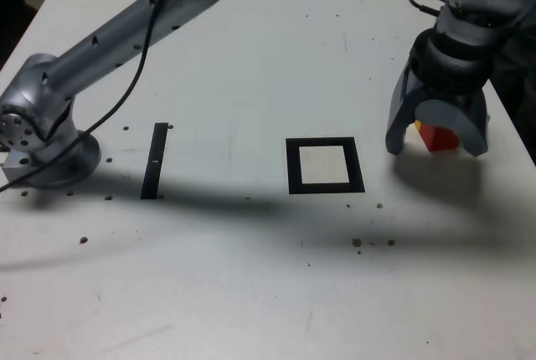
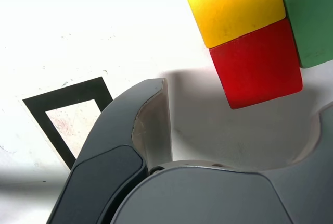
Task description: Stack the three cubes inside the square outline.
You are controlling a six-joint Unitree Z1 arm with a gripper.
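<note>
You're looking at a white surface (image 1: 251,293) that fills almost the whole exterior view, speckled with a few small dark crumbs. Your silver arm (image 1: 126,25) starts at its base on the exterior view's left, rises out of the top of the picture and comes back down on the exterior view's right.

There your tool (image 1: 435,144) points down at the surface with its two dark jaws spread wide and nothing between them gripped. In the exterior view the jaws straddle the cubes, and the red cube (image 1: 437,136) shows in the gap between them with a sliver of the yellow cube (image 1: 416,129) at its edge. You cannot tell from either view whether a jaw touches a cube.

The wrist view shows you the group more clearly: the yellow cube (image 2: 231,5) and the red cube (image 2: 257,62) sit face to face, touching, and the green cube (image 2: 312,18) presses against the side of both. All three lie on the surface just ahead of the open jaws, side by side, none on top of another.

The square outline (image 1: 325,165) lies near the middle of the surface, to the exterior view's left of your tool and apart from the cubes, its white centre bare. Further to the exterior view's left, near the arm's base, lies a straight black strip (image 1: 156,159).
</note>
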